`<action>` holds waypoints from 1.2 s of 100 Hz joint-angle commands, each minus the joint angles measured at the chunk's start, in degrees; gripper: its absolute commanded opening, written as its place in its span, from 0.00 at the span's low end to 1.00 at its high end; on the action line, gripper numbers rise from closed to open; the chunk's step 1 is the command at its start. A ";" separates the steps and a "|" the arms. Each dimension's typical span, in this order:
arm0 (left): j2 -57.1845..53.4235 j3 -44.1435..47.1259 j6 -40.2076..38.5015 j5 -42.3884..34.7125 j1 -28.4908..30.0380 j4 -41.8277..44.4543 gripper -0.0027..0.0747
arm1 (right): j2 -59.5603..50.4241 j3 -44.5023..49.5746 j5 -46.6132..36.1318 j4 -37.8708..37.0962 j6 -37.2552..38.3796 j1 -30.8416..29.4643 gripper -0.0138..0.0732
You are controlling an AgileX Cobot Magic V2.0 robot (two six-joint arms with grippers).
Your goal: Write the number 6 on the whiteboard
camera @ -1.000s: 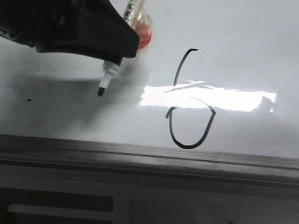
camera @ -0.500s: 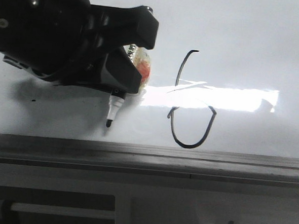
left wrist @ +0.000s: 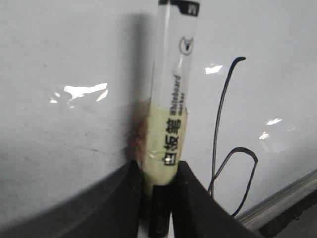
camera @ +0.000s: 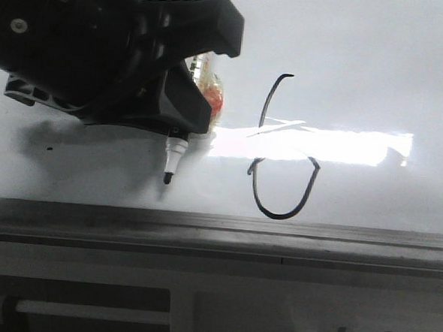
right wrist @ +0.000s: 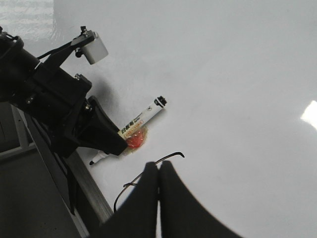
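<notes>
1. The left hand [left wrist: 157,198] pinches a clear-barrelled whiteboard marker [left wrist: 173,99], black tip [camera: 167,178] pointing down at the glossy white whiteboard [camera: 364,54].
2. Just beside that tip, toward the right arm, stands the thin black hand-drawn number 6 [camera: 281,151].
3. The right hand [right wrist: 158,171], fingers pressed together and holding nothing, hangs above the 6.
4. The grey metal rail [camera: 217,230] runs below the 6.

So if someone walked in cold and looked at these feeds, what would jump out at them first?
Probably the black hand-drawn number 6 on the glossy whiteboard, crossed by a bright band of reflected light. Next, the bulky black left gripper just left of the figure, shut on a marker whose dark tip points down near the board's grey rail. The right gripper hangs shut and empty above the board.
</notes>
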 commanded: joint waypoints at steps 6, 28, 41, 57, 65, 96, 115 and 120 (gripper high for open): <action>1.69 -1.25 -1.98 -13.10 1.40 0.13 0.01 | 0.28 -1.47 -3.59 1.22 0.36 -0.41 0.09; 4.53 -1.25 -2.61 -12.98 1.40 0.13 0.01 | 0.44 -1.47 -3.59 1.22 0.36 -0.41 0.09; 4.75 -1.25 -5.04 -12.99 1.40 0.13 0.07 | 0.44 -1.47 -3.59 1.22 0.36 -0.41 0.09; 4.79 -1.25 -5.13 -12.99 1.40 0.13 0.31 | 0.44 -1.47 -3.59 1.22 0.36 -0.41 0.09; 4.79 -1.25 -5.13 -12.99 1.40 0.13 0.41 | 0.44 -1.47 -3.59 1.22 0.36 -0.41 0.09; 4.54 -1.25 -5.13 -13.53 1.40 0.13 0.79 | 0.44 -1.47 -3.59 1.83 0.39 -0.41 0.09; -0.47 -1.25 -4.79 -12.18 1.40 1.06 0.82 | -0.50 -1.47 -3.48 4.90 0.39 -0.41 0.09; -2.92 -1.25 -3.96 -10.90 1.40 2.26 0.82 | -1.42 -1.47 -3.25 5.01 0.49 -0.41 0.09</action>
